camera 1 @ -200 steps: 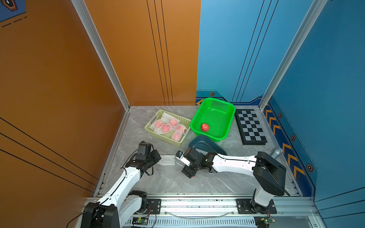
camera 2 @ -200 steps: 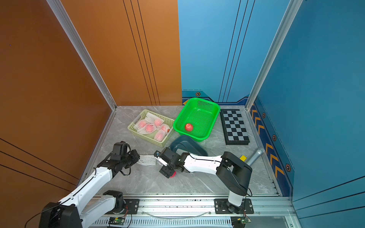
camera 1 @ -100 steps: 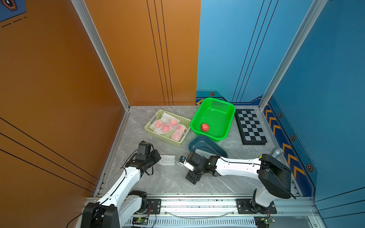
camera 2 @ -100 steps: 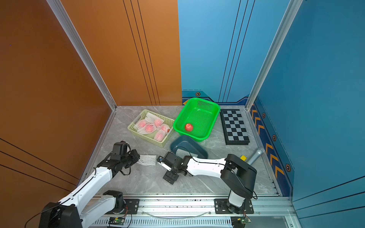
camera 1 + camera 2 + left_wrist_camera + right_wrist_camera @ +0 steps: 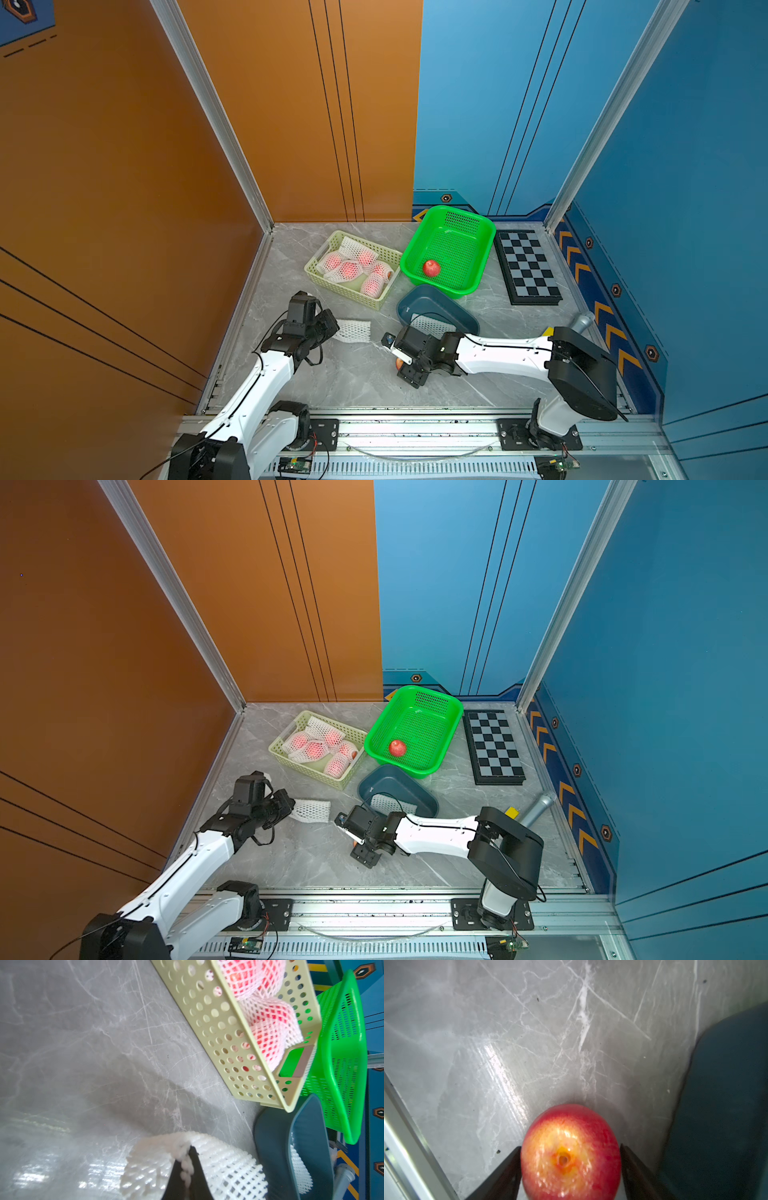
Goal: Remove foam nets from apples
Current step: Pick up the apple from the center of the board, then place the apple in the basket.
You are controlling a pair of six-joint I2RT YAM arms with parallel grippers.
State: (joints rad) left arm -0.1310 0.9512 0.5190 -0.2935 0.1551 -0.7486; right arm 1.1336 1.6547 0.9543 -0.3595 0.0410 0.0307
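Note:
An empty white foam net (image 5: 354, 331) (image 5: 311, 811) hangs above the marble floor, and my left gripper (image 5: 332, 328) (image 5: 289, 808) (image 5: 188, 1159) is shut on one end of it. A bare red apple (image 5: 571, 1153) (image 5: 399, 364) sits on the floor between the fingers of my right gripper (image 5: 570, 1147) (image 5: 405, 366) (image 5: 360, 846). Both fingers are closing on its sides. Several apples in foam nets (image 5: 351, 268) (image 5: 316, 748) (image 5: 268, 1028) fill the pale yellow basket (image 5: 347, 293). Another bare apple (image 5: 431, 268) lies in the green basket (image 5: 487, 232).
A dark blue bin (image 5: 455, 309) with a foam net (image 5: 428, 324) in it stands just behind my right wrist. A chessboard (image 5: 528, 266) lies at the right. Orange and blue walls close in the floor. A metal rail (image 5: 415, 428) runs along the front.
My right gripper has drifted toward the front edge, and its jaws have closed a little around the bare apple. The left arm and its net have risen a little.

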